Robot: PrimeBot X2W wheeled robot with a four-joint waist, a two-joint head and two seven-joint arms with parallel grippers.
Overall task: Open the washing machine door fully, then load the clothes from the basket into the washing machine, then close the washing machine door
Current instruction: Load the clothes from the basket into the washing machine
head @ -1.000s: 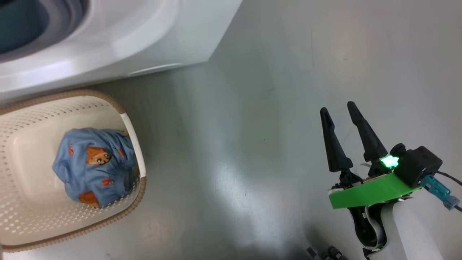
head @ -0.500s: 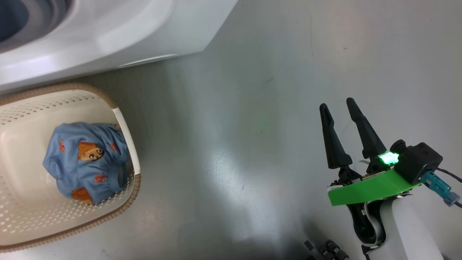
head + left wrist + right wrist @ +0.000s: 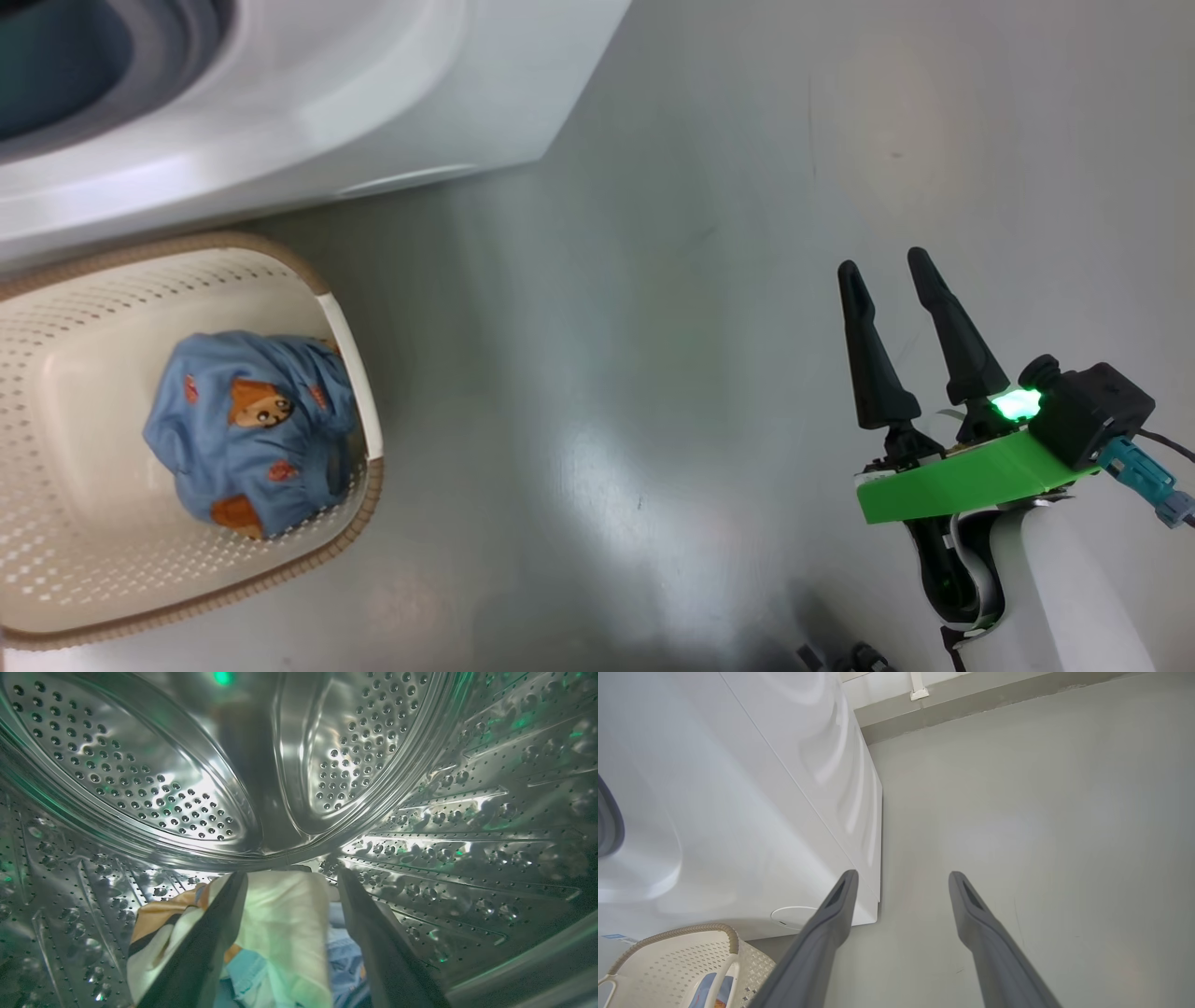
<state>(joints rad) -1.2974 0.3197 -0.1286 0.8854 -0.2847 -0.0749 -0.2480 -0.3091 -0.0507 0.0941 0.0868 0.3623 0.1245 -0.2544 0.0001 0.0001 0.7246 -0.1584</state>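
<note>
- Large white boxy front-loading washing machine (image 3: 373, 93): upper left of the head view, grey-blue rubber gasket (image 3: 177, 42) at the corner
- Perforated steel drum (image 3: 140, 788): seen from inside in the left wrist view
- Left gripper (image 3: 292, 875): inside the drum, dark fingers spread, jaws open; cream and light-blue garment (image 3: 280, 924) lies between them on the drum wall, contact cannot be told
- Cream-white perforated plastic basket (image 3: 359, 509), brown woven-look rim: on the grey floor (image 3: 653, 373) just beside the machine front
- Light-blue bear-print bundle (image 3: 247, 420): in the basket, against its right wall
- Right gripper (image 3: 884, 263): above bare floor, well apart from the basket, jaws open, empty
</note>
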